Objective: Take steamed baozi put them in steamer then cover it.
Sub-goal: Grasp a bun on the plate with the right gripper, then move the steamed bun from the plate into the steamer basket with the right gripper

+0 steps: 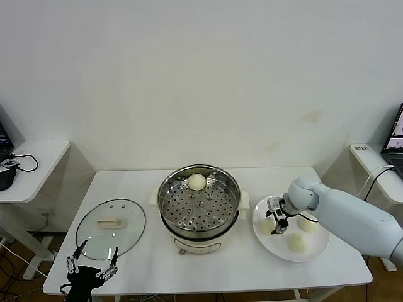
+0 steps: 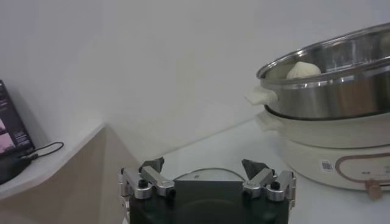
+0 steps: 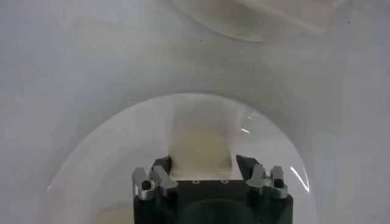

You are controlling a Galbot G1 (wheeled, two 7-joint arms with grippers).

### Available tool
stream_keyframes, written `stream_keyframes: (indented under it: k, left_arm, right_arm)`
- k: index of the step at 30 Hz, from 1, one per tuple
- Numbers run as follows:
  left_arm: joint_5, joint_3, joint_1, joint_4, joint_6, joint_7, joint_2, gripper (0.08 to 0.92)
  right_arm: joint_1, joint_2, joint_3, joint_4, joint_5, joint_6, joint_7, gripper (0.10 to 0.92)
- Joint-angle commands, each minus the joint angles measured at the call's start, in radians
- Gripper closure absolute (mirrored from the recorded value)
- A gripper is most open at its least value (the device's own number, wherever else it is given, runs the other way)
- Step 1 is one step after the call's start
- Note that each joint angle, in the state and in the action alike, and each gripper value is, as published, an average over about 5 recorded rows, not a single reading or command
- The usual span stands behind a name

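The right gripper (image 1: 276,223) is down over the left part of the plate (image 1: 318,249), its fingers closing in on a baozi (image 1: 270,224). In the right wrist view that bun (image 3: 198,146) sits squarely between the two fingertips (image 3: 163,165), which are still closing, so the pincer is not yet grasping it; the bun rests on the plate (image 3: 85,158). Two more buns lie on the same plate, one (image 1: 308,222) just right of the gripper and one (image 1: 296,243) nearer the front edge.

The left gripper (image 1: 92,258) waits at the near left corner of the table, fingers spread wide and holding nothing; the left wrist view shows its tips (image 2: 153,165) well apart with the rim of the glass cover between them.

The steamer (image 1: 199,200) stands in the middle of the table (image 1: 252,277) on its cream base. One baozi (image 1: 196,182) lies on the perforated tray at the far side; the left wrist view shows it (image 2: 303,69) peeking above the steel rim (image 2: 341,49).

The cover (image 1: 111,228) lies flat on the table left of the steamer, handle up, just beyond the left gripper.

The table is white, set against a plain pale wall. A side desk (image 1: 31,167) with cables stands at far left, and another desk (image 1: 378,167) at far right carries a laptop (image 1: 395,135).
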Motion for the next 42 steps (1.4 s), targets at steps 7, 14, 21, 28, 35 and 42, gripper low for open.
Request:
stream_keyframes:
  k: [7,14,21,28,35,42]
  left_arm:
    - [-0.001,0.002,0.0,-0.007,0.0,0.001,0.0,0.177]
    - [0.0,0.011,-0.005,-0.013,0.002,0.002,0.006,0.177]
    - [-0.002,0.019,-0.01,-0.023,0.003,0.003,0.018,0.177]
    - [-0.003,0.028,-0.024,-0.028,0.006,0.005,0.03,0.177]
    - [-0.006,0.026,-0.035,-0.017,0.009,0.006,0.038,0.177]
    - [-0.014,0.007,-0.038,-0.004,0.008,0.006,0.045,0.177]
  right_arm:
    - [0.089,-0.031,-0.032,0.024,0.031,0.003,-0.042,0.465]
    - [0.266,-0.126,-0.086,0.102,0.112,-0.006,-0.048,0.463]
    - [0.546,-0.2,-0.246,0.183,0.231,-0.016,-0.045,0.457]
    - [0.83,-0.121,-0.397,0.254,0.391,-0.058,-0.025,0.457]
    - [0.89,0.084,-0.435,0.278,0.544,-0.145,0.039,0.449]
    - [0.799,0.277,-0.44,0.225,0.649,-0.23,0.106,0.44]
